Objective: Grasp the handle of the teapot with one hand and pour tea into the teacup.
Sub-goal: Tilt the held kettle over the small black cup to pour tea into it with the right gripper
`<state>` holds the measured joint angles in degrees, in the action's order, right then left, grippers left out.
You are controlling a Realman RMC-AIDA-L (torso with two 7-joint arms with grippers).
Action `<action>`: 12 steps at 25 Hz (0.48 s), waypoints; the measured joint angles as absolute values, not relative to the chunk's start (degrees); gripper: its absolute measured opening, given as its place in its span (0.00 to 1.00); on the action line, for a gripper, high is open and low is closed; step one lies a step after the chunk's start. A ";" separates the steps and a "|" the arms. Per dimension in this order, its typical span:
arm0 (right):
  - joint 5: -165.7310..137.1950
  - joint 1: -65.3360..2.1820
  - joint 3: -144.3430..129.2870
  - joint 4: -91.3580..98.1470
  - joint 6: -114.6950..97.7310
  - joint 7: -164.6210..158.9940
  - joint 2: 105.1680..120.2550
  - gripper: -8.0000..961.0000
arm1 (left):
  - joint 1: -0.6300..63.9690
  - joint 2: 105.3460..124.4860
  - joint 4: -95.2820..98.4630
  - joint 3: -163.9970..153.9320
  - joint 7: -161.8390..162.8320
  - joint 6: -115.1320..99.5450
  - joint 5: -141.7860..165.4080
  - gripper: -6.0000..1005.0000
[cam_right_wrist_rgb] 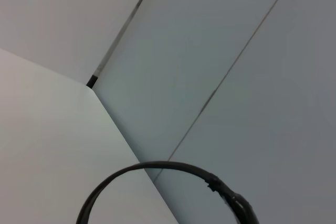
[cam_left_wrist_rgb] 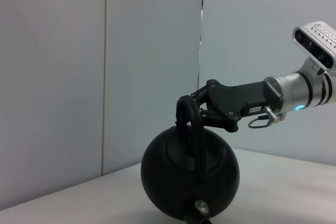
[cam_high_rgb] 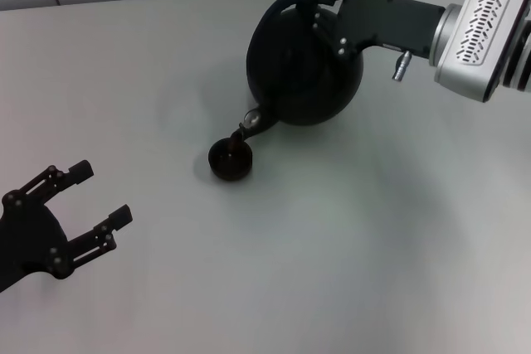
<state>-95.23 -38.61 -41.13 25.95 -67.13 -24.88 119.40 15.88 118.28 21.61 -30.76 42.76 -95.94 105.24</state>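
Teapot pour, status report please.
Right gripper shut on handle, teapot tilted, spout over teacup. Left gripper open, idle, near left. Nothing blocking.

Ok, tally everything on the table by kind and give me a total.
Teapots: 1, the teapot, tilted, held by its handle in the right claw.
Teacups: 1, the teacup under the spout.
Total: 2, both black.
The left claw holds nothing.

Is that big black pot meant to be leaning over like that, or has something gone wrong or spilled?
Nothing looks wrong. The teapot is tipped on purpose: the right gripper is shut on its handle, and the spout hangs over the small teacup. No spill shows on the table. The left gripper waits open off to the side.
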 joint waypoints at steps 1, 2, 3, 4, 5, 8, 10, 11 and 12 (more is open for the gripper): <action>-95.20 -38.70 -41.13 25.94 -67.14 -24.51 119.42 0.10 | 15.84 118.28 21.62 -30.76 42.75 -96.04 105.24 0.81; -95.16 -38.76 -41.13 25.92 -67.14 -24.06 119.46 0.10 | 15.84 118.28 21.62 -30.76 42.75 -96.04 105.24 0.81; -95.10 -38.82 -41.13 25.88 -67.13 -23.63 119.49 0.10 | 15.82 118.28 21.62 -30.76 42.73 -96.11 105.20 0.81; -95.05 -38.89 -41.13 25.85 -67.13 -23.30 119.52 0.10 | 15.79 118.28 21.62 -30.76 42.70 -96.13 105.17 0.81; -95.04 -38.96 -41.13 25.82 -67.14 -23.17 119.52 0.10 | 15.79 118.28 21.62 -30.76 42.70 -96.13 105.17 0.81; -95.01 -39.04 -41.13 25.78 -67.23 -22.38 119.56 0.10 | 15.73 118.28 21.62 -30.76 42.62 -96.19 105.11 0.81; -95.00 -39.06 -41.16 25.75 -67.25 -21.88 119.61 0.10 | 15.73 118.28 21.62 -30.76 42.62 -96.19 105.11 0.81; -95.00 -39.08 -41.25 25.74 -67.25 -21.69 119.61 0.10 | 15.73 118.28 21.62 -30.76 42.62 -96.19 105.11 0.81; -95.00 -39.11 -41.44 25.71 -67.25 -21.29 119.61 0.10 | 15.73 118.28 21.62 -30.76 42.57 -96.22 105.05 0.81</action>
<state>-95.00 -39.11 -41.44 25.71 -67.25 -21.29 119.61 15.73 118.28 21.62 -30.76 42.57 -96.22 105.05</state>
